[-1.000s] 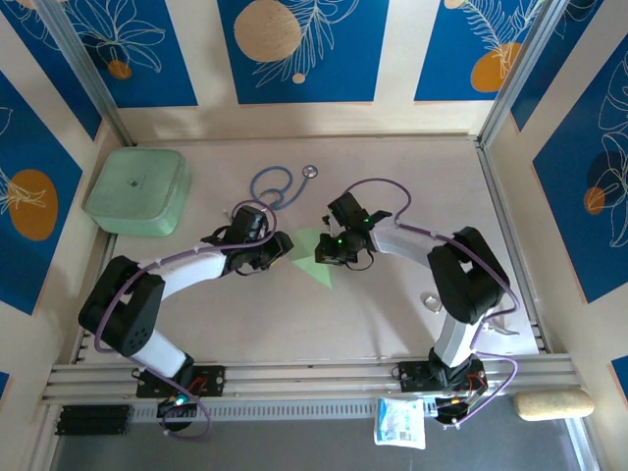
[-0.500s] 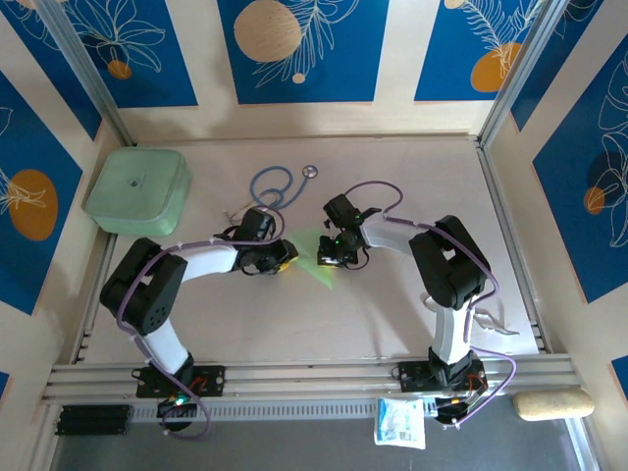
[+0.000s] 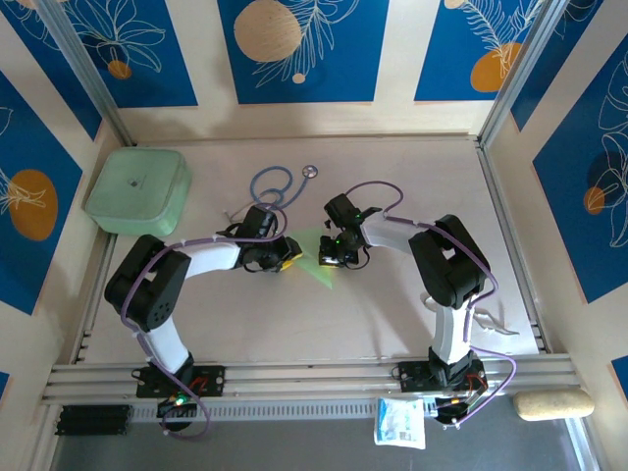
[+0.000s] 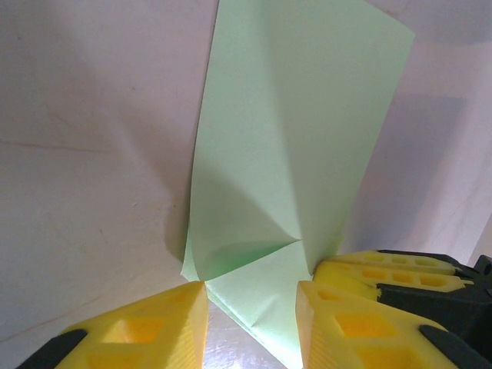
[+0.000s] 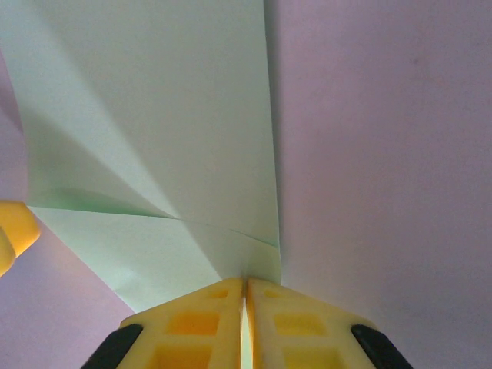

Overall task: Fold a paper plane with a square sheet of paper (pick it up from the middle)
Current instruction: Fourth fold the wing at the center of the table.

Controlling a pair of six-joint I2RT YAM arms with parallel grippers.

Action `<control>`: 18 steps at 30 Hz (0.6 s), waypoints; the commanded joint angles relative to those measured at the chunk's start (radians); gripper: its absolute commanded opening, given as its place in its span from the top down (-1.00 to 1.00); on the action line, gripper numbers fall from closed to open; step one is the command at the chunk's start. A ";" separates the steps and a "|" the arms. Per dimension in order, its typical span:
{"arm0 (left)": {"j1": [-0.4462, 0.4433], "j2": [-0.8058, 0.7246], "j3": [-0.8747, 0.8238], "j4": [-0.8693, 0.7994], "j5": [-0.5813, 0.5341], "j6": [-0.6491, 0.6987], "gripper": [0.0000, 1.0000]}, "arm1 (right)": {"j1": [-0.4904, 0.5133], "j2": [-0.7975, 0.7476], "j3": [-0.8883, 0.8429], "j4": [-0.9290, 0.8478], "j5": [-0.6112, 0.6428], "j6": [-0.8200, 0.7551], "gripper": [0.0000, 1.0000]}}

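Observation:
The pale green sheet of paper lies partly folded on the table between my two grippers, with flaps and creases meeting near its middle. My right gripper is shut on the sheet's edge, and paper fans out ahead of it. From the opposite side, my left gripper is open, and a folded corner of the sheet lies in the gap between its yellow fingers. The right gripper's fingers sit just beside the left one's.
A thick mint-green box sits at the far left. A blue stethoscope lies just behind the grippers. A metal rail runs along the right side. A white packet and a beige pad lie past the near edge.
The left gripper has swung in to the paper's left edge and its elbow has drawn in. The right arm has folded in closer. Little has moved in the last half second.

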State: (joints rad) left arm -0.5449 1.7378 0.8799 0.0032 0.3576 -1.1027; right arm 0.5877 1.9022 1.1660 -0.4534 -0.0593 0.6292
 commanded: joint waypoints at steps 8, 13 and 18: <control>0.004 0.024 -0.009 0.041 0.020 -0.029 0.34 | -0.008 0.037 0.005 -0.036 0.000 -0.004 0.76; 0.006 0.031 -0.011 0.089 0.058 -0.029 0.41 | -0.008 0.043 0.002 -0.029 -0.011 0.000 0.79; 0.019 0.033 -0.029 0.155 0.112 -0.018 0.42 | -0.015 0.041 -0.002 -0.023 -0.014 -0.003 0.80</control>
State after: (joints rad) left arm -0.5385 1.7626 0.8719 0.0998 0.4152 -1.1255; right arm 0.5800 1.9057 1.1660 -0.4534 -0.0769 0.6292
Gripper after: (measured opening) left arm 0.288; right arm 0.100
